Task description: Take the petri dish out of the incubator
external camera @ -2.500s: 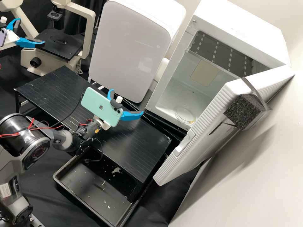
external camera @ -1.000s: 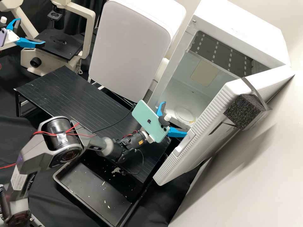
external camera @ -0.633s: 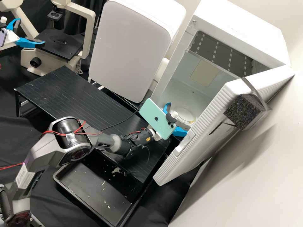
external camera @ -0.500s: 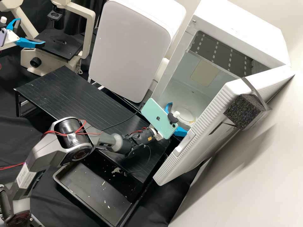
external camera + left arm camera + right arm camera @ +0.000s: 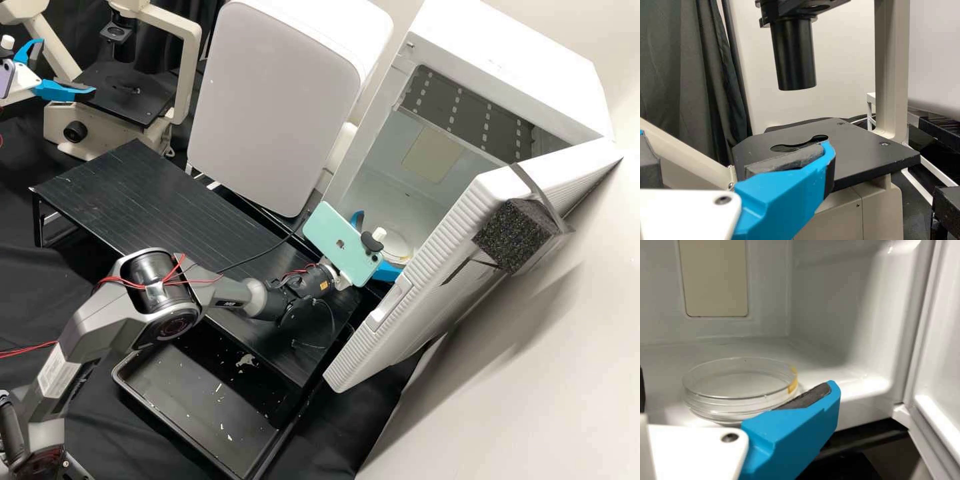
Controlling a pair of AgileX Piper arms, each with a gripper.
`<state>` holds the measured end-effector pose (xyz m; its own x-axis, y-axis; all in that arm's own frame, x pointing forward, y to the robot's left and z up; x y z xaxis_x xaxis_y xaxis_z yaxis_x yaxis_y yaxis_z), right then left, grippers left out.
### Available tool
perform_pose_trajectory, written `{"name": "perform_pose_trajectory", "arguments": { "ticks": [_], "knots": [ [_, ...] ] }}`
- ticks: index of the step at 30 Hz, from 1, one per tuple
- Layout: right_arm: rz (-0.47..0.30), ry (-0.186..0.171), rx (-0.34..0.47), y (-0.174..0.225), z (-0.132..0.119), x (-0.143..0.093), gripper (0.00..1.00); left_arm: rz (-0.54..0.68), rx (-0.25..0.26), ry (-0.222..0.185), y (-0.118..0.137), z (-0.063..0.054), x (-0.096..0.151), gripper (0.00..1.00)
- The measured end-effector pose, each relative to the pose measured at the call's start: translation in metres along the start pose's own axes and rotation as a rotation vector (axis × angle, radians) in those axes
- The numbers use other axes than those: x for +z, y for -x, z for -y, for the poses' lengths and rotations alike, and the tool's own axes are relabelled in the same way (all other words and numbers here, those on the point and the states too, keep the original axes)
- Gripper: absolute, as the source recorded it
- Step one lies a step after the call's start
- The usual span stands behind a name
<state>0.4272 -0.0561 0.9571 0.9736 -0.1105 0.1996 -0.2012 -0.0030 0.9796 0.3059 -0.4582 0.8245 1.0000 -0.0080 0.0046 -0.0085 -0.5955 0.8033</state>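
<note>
Forward goes the right tool (image 5: 381,243), into the incubator (image 5: 510,63), fingers wide apart and gripping nothing; the petri dish (image 5: 730,405) sits on its floor, looking nearly ready for grasping.

Inside the white incubator (image 5: 830,305), a clear, round petri dish (image 5: 715,407) lies flat on the smooth floor, with a yellow-orange mark (image 5: 793,381) on its rim. The right gripper (image 5: 381,241) is beside it, fingers spread apart. One bright blue finger (image 5: 790,435), lined with a dark grey pad (image 5: 815,396), partly overlaps the dish's edge; whether they touch is unclear. A beige rectangular panel (image 5: 715,280) marks the back wall. The white door (image 5: 946,350) stands open.
</note>
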Motion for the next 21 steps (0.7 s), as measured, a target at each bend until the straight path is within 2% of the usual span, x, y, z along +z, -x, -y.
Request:
{"name": "perform_pose_trajectory", "arguments": {
  "ticks": [17,21],
  "knots": [
    [-0.006,0.014,-0.011,-0.0019,0.0013,0.0002,0.0,0.0,0.0,0.0,0.0,0.0,0.0,1.0],
    [-0.007,0.003,-0.013,-0.0019,0.0014,0.0002,0.0,0.0,0.0,0.0,0.0,0.0,0.0,1.0]
  ]
}}
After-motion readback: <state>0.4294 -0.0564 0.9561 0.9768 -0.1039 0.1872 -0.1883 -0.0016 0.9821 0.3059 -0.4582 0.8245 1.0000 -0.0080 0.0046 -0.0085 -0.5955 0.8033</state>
